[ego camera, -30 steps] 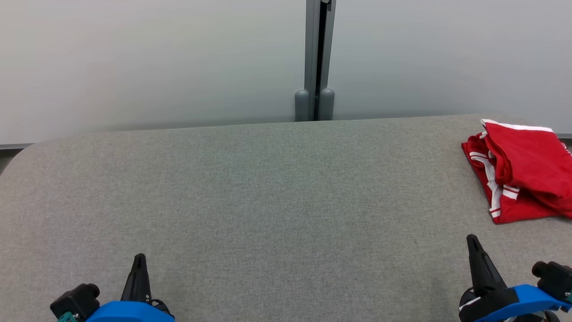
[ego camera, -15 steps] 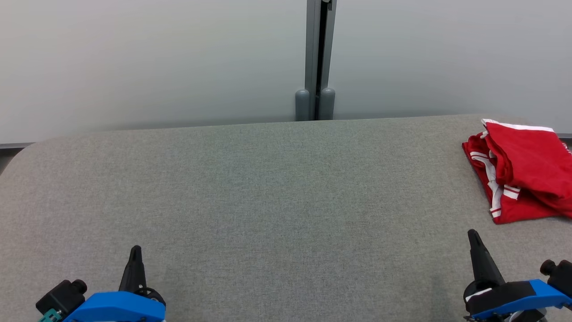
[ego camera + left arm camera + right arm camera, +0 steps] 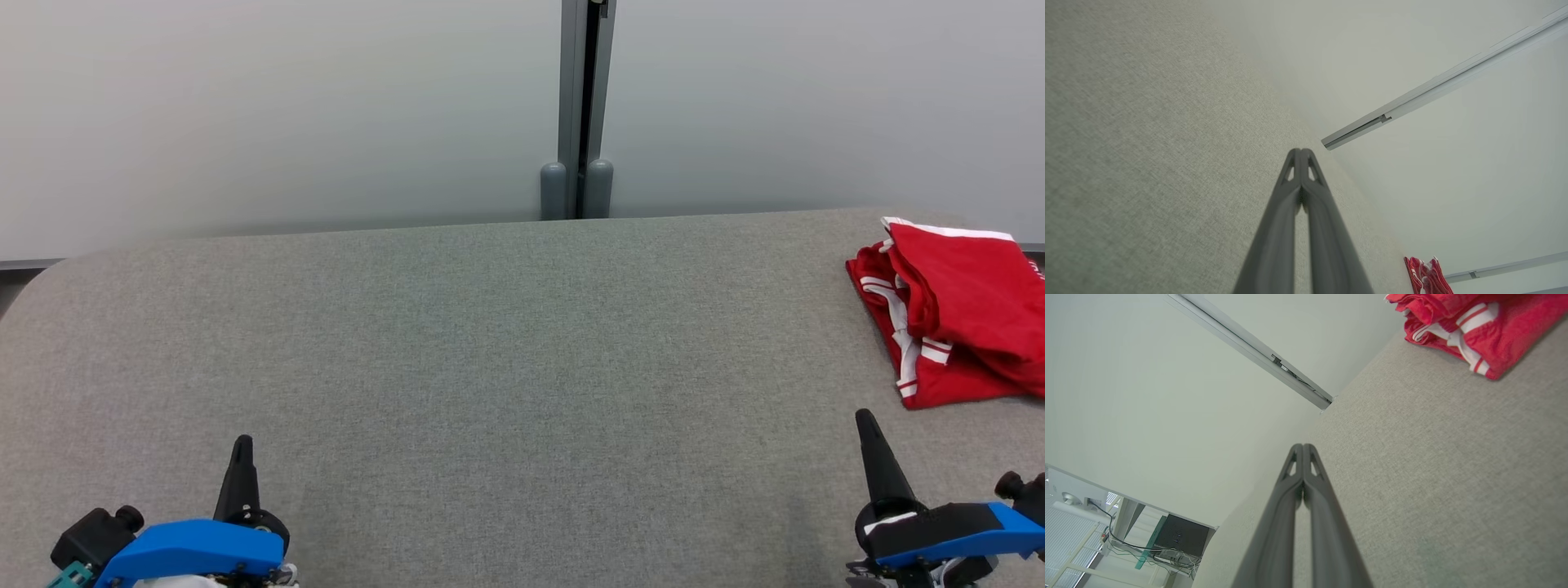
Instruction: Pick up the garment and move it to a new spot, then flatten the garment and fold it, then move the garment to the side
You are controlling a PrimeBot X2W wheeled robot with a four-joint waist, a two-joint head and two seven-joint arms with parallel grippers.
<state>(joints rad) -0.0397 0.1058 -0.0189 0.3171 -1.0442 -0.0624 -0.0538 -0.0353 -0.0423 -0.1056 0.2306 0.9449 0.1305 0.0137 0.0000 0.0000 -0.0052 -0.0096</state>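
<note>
The garment point(image 3: 955, 314) is red with white stripes and lies folded at the far right of the grey table point(image 3: 490, 343); it also appears in the right wrist view point(image 3: 1486, 326) and small in the left wrist view point(image 3: 1427, 275). My left gripper point(image 3: 242, 445) is at the lower left, shut and empty, over bare table. At the lower right my right gripper point(image 3: 864, 418) is shut too, holding nothing, a short way in front of the garment. Both wrist views show the fingers point(image 3: 1300, 153) point(image 3: 1302, 447) pressed together.
A pale partition wall with a grey vertical post point(image 3: 577, 106) stands right behind the table's far edge. The table's left corner is rounded point(image 3: 41, 278). In the right wrist view a desk with cables point(image 3: 1147, 539) stands beyond the table.
Both grippers have risen slightly in the head view, their fingertips pointing further up it. The garment has not moved.
</note>
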